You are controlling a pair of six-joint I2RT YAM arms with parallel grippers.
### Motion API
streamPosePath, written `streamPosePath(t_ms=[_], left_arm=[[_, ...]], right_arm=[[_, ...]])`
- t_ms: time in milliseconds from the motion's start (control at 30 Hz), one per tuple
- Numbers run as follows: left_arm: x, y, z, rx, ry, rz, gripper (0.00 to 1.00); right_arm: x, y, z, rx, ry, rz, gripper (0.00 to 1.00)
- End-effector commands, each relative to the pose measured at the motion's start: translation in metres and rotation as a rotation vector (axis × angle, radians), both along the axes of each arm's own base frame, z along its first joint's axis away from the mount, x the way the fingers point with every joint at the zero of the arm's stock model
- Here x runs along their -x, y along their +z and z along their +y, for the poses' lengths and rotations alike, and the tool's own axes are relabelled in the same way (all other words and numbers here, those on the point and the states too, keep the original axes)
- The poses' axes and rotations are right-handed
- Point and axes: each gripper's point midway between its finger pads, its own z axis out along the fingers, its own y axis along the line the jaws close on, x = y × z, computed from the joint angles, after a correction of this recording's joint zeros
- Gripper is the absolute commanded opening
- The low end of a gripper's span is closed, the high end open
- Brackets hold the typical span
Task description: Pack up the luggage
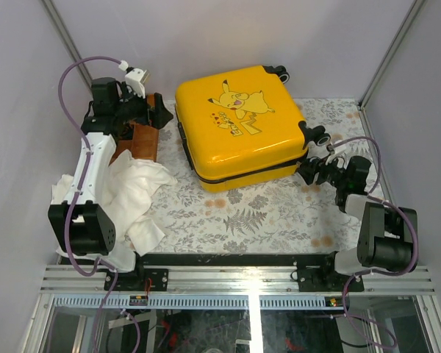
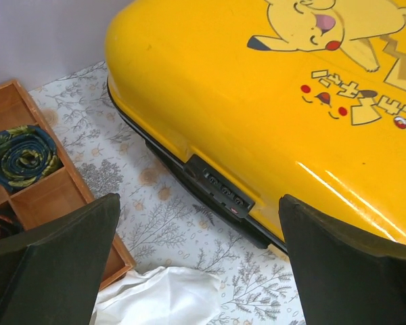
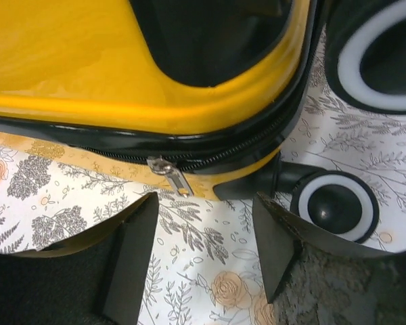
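Observation:
The luggage (image 1: 239, 125), a yellow hard-shell suitcase with a cartoon print, lies flat and shut in the middle of the table. My left gripper (image 1: 160, 110) hovers open by its left side. In the left wrist view the left gripper (image 2: 197, 203) holds nothing and faces the luggage (image 2: 257, 101) and its black combination lock (image 2: 223, 193). My right gripper (image 1: 306, 173) sits at the luggage's front right corner. In the right wrist view the right gripper (image 3: 204, 203) is open just short of the silver zipper pull (image 3: 172, 177), apart from it, beside a black wheel (image 3: 335, 206).
A wooden compartment tray (image 2: 40, 196) with a rolled dark patterned cloth (image 2: 20, 156) stands left of the luggage. A crumpled white cloth (image 1: 143, 195) lies over the table's left front, under the left arm. A second wheel (image 3: 379, 61) shows at the right wrist view's upper right.

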Motion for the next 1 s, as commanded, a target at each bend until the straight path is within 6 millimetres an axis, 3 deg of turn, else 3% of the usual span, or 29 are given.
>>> streamPosePath(t_ms=[0, 233, 433, 600, 800, 967], left_arm=[[-0.004, -0.010, 0.007, -0.092, 0.013, 0.009, 1.00], [-0.013, -0.013, -0.015, -0.139, -0.058, -0.026, 1.00], [-0.014, -0.017, -0.035, -0.146, -0.108, -0.031, 1.00], [-0.003, -0.021, -0.049, -0.235, -0.181, -0.067, 1.00], [-0.002, -0.038, -0.039, -0.164, -0.099, 0.037, 1.00], [0.009, -0.056, -0.040, -0.156, -0.123, 0.083, 0.99]], right_arm=[[-0.020, 0.031, 0.011, 0.006, 0.020, -0.149, 0.63], [-0.022, 0.025, 0.017, 0.029, -0.024, -0.148, 0.53], [-0.026, 0.014, 0.015, 0.041, -0.052, -0.141, 0.36], [-0.027, 0.016, 0.017, 0.035, -0.040, -0.151, 0.16], [-0.017, 0.018, 0.019, 0.069, -0.010, -0.153, 0.00], [-0.013, 0.013, 0.005, 0.136, -0.050, -0.130, 0.00]])
